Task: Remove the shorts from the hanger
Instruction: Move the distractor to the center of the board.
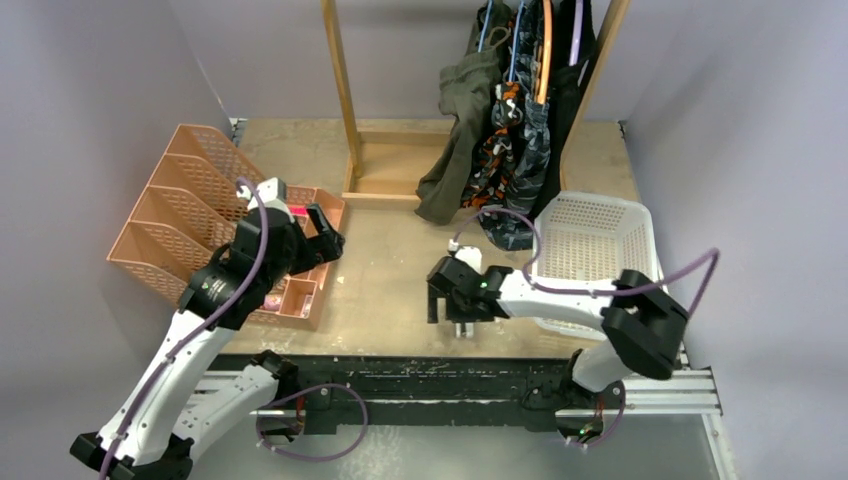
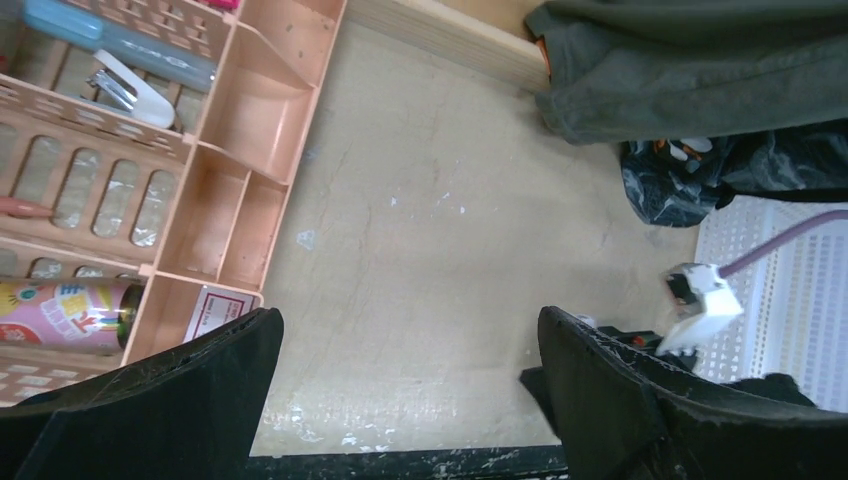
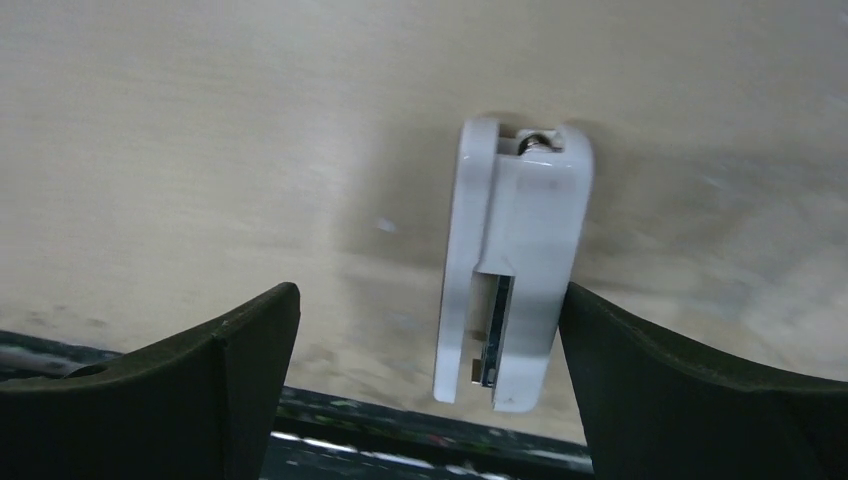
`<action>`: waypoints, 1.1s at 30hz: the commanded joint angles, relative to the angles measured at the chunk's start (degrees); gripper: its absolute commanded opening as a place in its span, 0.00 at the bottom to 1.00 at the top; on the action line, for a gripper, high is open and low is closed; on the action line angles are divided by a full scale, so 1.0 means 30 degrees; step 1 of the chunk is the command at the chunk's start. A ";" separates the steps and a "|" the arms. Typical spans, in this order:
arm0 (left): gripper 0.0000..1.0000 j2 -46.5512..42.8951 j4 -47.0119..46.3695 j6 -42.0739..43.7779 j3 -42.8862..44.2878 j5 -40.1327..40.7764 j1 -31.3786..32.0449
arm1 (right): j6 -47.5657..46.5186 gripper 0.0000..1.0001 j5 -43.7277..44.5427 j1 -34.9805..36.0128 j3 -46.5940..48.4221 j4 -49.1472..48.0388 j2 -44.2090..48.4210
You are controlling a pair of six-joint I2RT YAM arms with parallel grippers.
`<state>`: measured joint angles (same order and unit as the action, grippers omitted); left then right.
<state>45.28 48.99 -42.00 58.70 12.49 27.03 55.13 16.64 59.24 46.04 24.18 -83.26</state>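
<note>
Four pairs of shorts hang from coloured hangers (image 1: 545, 50) on a wooden rack (image 1: 345, 90) at the back: olive green (image 1: 460, 130), orange-black-white camouflage (image 1: 495, 150), dark grey-blue camouflage (image 1: 530, 150) and black (image 1: 572, 80). Their lower ends reach the table. My left gripper (image 1: 325, 235) is open and empty over the table left of them (image 2: 410, 330); the olive shorts (image 2: 700, 70) show at its view's top right. My right gripper (image 1: 450, 310) is open near the front edge (image 3: 428, 390), low over the table, with a small white plastic piece (image 3: 515, 260) between its jaws, close to the right finger.
A white perforated basket (image 1: 600, 250) stands right of the right gripper and shows in the left wrist view (image 2: 790, 290). A peach organiser with file slots and tray compartments (image 1: 200, 220) fills the left side (image 2: 250, 120). The table's black front rail (image 1: 450, 375) is just below the right gripper.
</note>
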 commanded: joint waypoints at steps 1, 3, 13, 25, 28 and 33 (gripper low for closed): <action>1.00 -0.0532 0.1237 -0.0631 0.2008 0.1742 -0.0059 | -0.1197 0.99 -0.2308 0.0343 0.4219 -0.3477 -0.2802; 1.00 -0.0672 0.1751 -0.0784 0.2662 0.2226 -0.0044 | -0.1842 0.99 -0.2722 0.0919 0.6860 -0.4413 -0.4659; 1.00 -0.1072 0.4719 -0.1445 0.4944 0.3982 -0.0044 | -0.2222 0.99 -0.2324 0.1627 1.5643 -0.2147 -0.9514; 1.00 -0.0162 -0.1582 -0.2679 0.0106 -0.3020 -0.0044 | -0.0135 1.00 0.7904 0.1668 0.8438 0.4032 0.1884; 1.00 0.1750 -0.7284 -0.4780 -0.3082 -0.6565 0.0018 | -0.0426 0.99 0.8636 0.1669 0.6900 0.4959 0.4969; 0.99 0.6283 -0.9504 -0.5488 -0.2941 -0.2963 0.3373 | 0.0600 0.99 0.7995 0.1668 0.5208 0.5853 0.9479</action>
<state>57.78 31.38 -55.18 46.96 0.23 29.36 53.49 37.91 64.34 64.62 37.04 -61.91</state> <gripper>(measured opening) 0.995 0.994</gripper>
